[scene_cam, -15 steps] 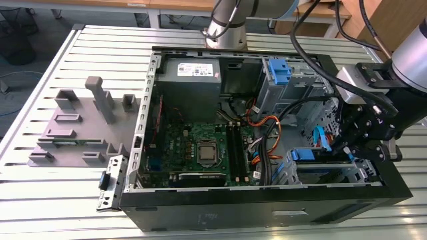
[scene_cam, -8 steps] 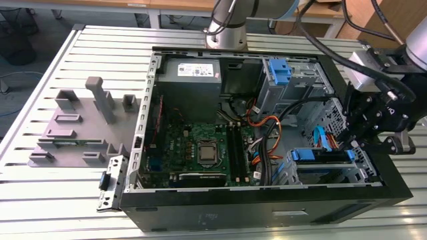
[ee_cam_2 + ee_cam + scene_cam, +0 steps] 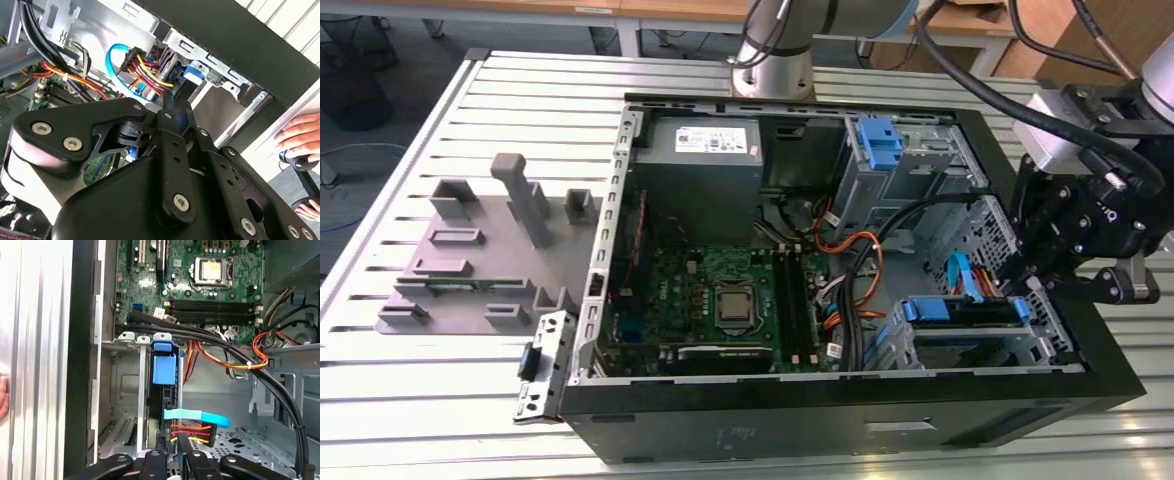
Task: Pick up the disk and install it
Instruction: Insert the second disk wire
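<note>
While the gripper [image 3: 1051, 283] hangs over the drive bay, the disk [image 3: 961, 312] sits in it just below. Its long axis runs across the bay. The jaws are slightly apart.

A pale ribbed metal surface [image 3: 440, 150] fills the exterior view, its long grooves catching soft, even light. Behind it stand wooden desks [image 3: 654, 10] on white legs [image 3: 628, 38] over a dark floor [image 3: 414, 45]. Black cables [image 3: 336, 160] trail along the exterior view's right.
</note>
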`<action>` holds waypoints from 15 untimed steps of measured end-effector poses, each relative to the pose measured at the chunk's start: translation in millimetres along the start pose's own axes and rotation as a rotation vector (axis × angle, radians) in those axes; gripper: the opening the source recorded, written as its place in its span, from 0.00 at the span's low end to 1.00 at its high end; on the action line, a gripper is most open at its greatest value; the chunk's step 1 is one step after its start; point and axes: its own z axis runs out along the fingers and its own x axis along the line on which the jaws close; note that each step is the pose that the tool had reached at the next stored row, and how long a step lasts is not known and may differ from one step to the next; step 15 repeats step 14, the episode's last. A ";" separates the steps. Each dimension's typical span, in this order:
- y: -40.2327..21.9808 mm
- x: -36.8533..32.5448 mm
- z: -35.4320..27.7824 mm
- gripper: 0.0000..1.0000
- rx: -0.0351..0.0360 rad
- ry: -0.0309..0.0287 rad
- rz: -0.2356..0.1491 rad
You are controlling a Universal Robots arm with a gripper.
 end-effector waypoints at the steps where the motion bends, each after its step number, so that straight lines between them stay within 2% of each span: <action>1: 0.0 -0.1 0.0 0.24 -0.0039 -0.0001 0.000; 5: 0.0 -0.1 0.1 0.24 -0.0062 -0.0004 0.000; 9: 0.0 -0.1 -2.5 0.24 -0.0062 -0.0015 0.001; 15: 0.0 -0.1 -2.6 0.24 -0.0062 -0.0017 0.001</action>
